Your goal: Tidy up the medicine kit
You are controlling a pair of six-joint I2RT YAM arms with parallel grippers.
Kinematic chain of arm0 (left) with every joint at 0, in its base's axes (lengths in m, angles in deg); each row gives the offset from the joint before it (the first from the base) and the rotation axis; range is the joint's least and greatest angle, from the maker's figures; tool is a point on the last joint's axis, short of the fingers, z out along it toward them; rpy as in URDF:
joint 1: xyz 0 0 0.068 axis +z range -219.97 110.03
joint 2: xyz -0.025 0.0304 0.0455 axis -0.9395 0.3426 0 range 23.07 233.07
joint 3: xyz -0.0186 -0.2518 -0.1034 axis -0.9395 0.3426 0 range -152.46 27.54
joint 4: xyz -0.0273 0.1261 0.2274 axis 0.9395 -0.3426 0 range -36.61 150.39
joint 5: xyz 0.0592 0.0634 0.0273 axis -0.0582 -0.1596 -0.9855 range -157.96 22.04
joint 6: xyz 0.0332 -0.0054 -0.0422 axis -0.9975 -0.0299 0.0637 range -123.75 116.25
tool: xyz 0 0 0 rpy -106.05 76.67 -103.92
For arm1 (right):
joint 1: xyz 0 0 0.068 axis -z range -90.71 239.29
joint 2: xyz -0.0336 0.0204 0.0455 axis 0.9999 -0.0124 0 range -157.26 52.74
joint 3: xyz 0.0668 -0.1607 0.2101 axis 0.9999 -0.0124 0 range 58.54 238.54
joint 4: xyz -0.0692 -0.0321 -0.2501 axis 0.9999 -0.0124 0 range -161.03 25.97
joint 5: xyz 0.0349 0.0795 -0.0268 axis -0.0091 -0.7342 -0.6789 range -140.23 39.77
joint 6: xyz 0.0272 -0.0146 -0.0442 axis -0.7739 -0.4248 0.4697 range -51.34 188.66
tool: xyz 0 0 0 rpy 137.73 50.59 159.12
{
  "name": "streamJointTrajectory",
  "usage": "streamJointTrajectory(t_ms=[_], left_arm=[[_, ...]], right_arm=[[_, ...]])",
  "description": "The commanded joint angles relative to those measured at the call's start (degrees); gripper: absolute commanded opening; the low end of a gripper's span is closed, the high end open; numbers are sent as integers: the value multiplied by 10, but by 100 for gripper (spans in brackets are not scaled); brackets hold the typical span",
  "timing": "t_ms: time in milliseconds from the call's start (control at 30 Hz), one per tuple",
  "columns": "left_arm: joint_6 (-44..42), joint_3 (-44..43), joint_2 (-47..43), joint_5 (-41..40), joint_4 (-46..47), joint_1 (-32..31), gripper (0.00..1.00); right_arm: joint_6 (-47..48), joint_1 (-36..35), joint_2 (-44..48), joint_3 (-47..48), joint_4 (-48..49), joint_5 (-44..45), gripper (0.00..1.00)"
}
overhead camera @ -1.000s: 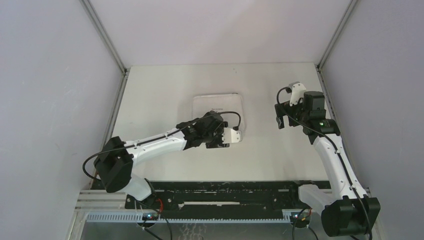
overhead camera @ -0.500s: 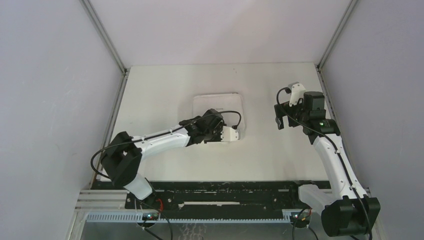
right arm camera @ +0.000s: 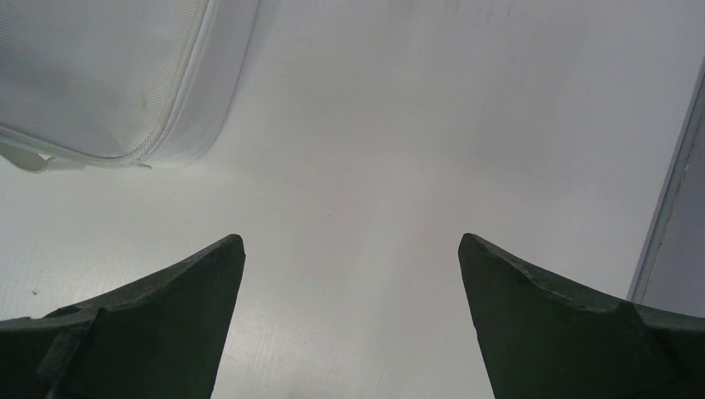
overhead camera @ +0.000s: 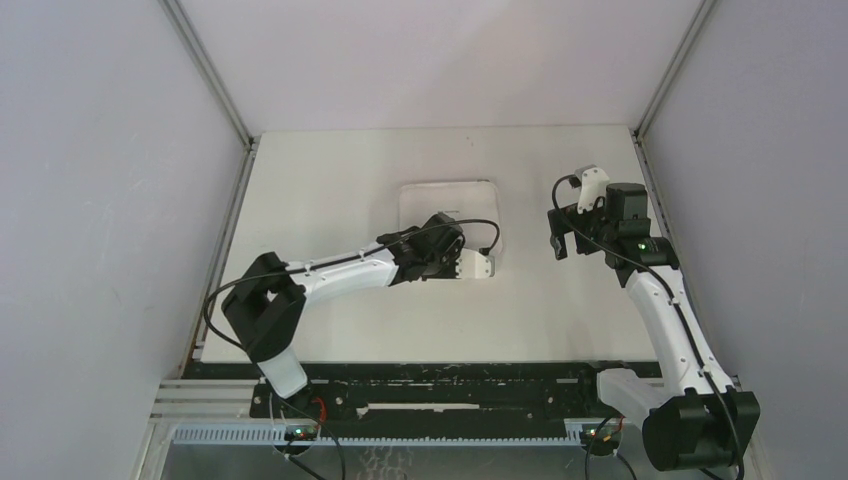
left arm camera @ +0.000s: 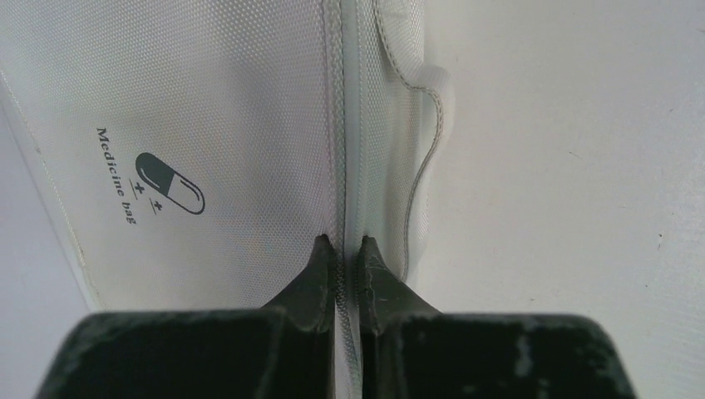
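Note:
The medicine kit (overhead camera: 448, 200) is a white square soft case lying closed on the table, near the middle. In the left wrist view its lid (left arm camera: 208, 100) shows a pill logo and the words "Medicine bag". My left gripper (overhead camera: 450, 246) is at the kit's near edge and is shut on its zip seam (left arm camera: 342, 241), with the fabric pinched between the jaws. A fabric loop (left arm camera: 428, 158) hangs on the kit's side. My right gripper (overhead camera: 562, 238) is open and empty (right arm camera: 351, 241), above the table to the right of the kit, whose corner shows in its view (right arm camera: 100, 75).
The white table (overhead camera: 330, 190) has grey enclosure walls on three sides. A metal post (right arm camera: 669, 208) and the right wall stand close to the right gripper. No bottles or packets show.
My left gripper has dragged the medicine kit to the right and slightly away from me. The left arm has stretched out with it. The right arm has not moved.

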State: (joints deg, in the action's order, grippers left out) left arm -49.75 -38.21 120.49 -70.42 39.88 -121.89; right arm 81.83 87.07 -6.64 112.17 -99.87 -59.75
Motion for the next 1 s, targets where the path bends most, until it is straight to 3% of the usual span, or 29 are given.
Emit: streamJointTrajectory(t_ms=[0,233,333,467,633,967], left_arm=[[33,-21,14,29,-20,-8,10],[89,4,-36,-1,17,-7,42],[105,17,-68,-16,40,-7,69],[129,35,-110,-38,68,-5,86],[167,64,-169,-68,118,7,99],[255,91,-223,-79,178,78,100]], right_arm=[[7,3,-2,1,9,-4,100],[8,1,-10,1,11,1,100],[10,2,-17,1,12,9,100],[12,1,-19,1,15,23,100],[10,2,-23,1,25,45,100],[7,2,-14,1,46,71,100]])
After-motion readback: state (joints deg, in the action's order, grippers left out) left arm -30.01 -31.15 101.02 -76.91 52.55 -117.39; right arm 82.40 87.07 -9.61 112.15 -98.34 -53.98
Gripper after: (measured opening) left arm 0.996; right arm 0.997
